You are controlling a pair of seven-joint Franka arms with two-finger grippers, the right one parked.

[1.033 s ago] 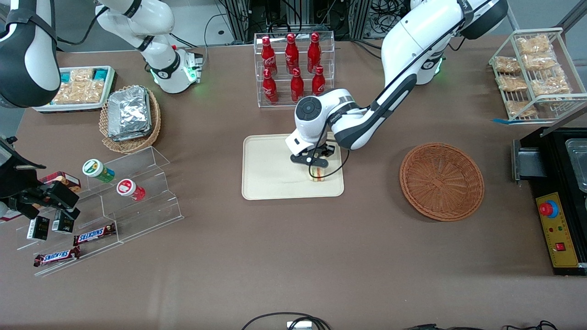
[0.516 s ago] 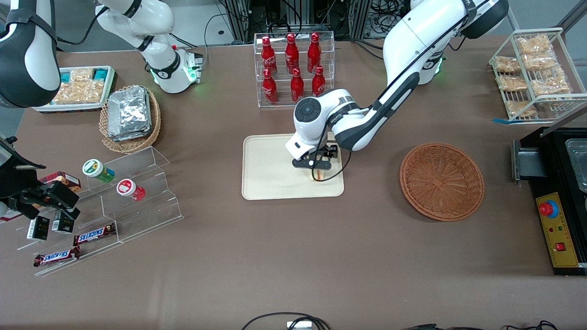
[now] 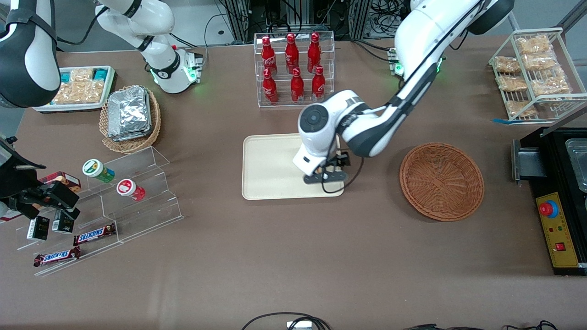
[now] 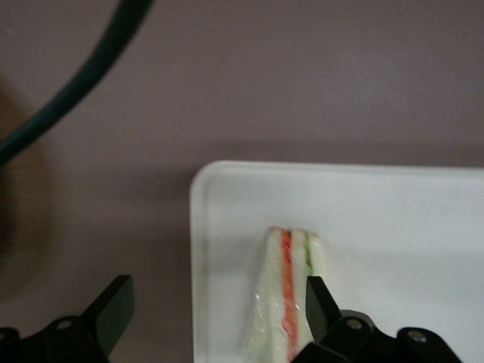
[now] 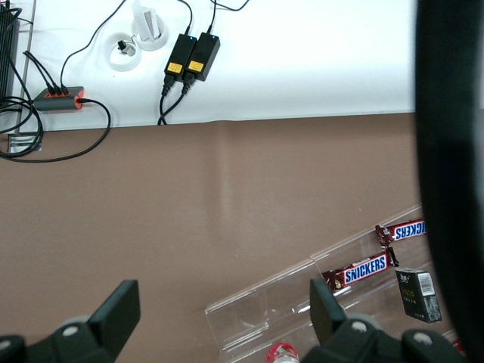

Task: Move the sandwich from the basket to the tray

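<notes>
The sandwich (image 4: 287, 302), a white wedge with red and green layers, lies on the cream tray (image 4: 393, 227) close to one of its corners. My left gripper (image 4: 215, 302) hangs just above it, open. One finger (image 4: 316, 301) is beside the sandwich and the other finger (image 4: 113, 308) is out over the brown table. In the front view the gripper (image 3: 324, 176) covers the sandwich at the edge of the tray (image 3: 270, 169) that faces the basket. The reddish-brown basket (image 3: 441, 181) stands empty, toward the working arm's end of the table.
A clear rack of red bottles (image 3: 293, 68) stands farther from the front camera than the tray. A tan basket of foil packs (image 3: 130, 117) and a clear stepped shelf (image 3: 124, 192) lie toward the parked arm's end. A wire snack rack (image 3: 534, 73) and a black box (image 3: 559, 197) flank the basket.
The gripper has shifted nearer the front camera and toward the basket. It now hides the sandwich that showed below it in the front view.
</notes>
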